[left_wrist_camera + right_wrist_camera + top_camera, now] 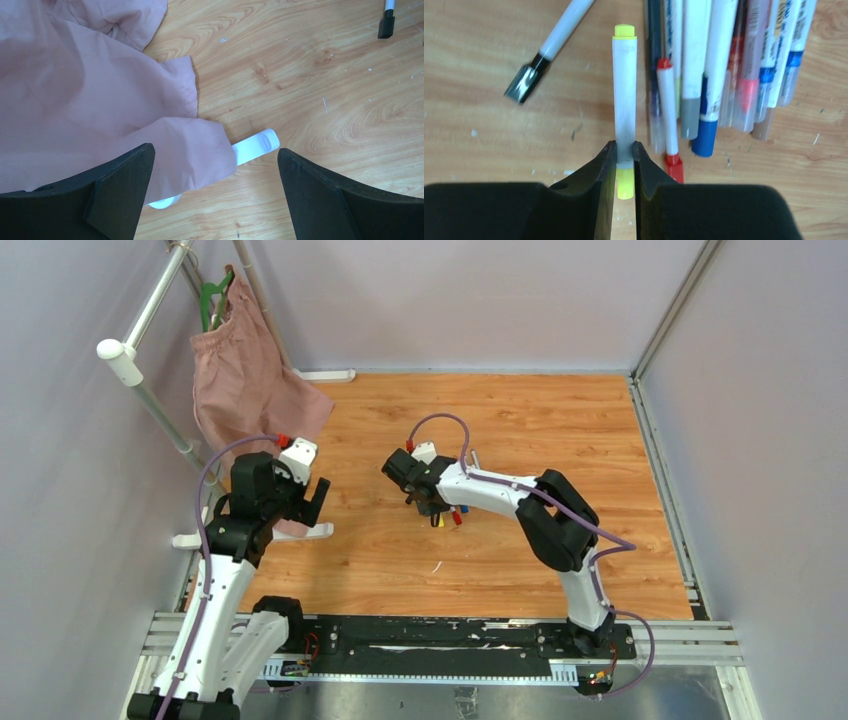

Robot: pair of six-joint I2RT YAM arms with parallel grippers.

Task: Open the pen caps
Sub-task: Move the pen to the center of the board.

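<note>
My right gripper (624, 147) is shut on a grey-white pen barrel (624, 90), just above its yellow cap (625, 182), which sits between the jaws. The pen has a yellow tip (624, 31) at its far end. Beside it lie a thin pen with a red cap (675, 167), a pen with a blue cap (705, 136) and several more pens in a pile (749, 60). A pen with a black cap (522, 86) lies apart at the left. In the top view the right gripper (432, 505) is over the pens (452, 515) mid-table. My left gripper (318, 498) is open and empty.
A pink cloth (250, 390) hangs from a white rack (150, 390) at the left. In the left wrist view the cloth (75, 100) covers part of the rack's white foot (257, 145), and a black-capped pen (386, 25) lies at the top right. Grey walls enclose the wooden table (560, 430).
</note>
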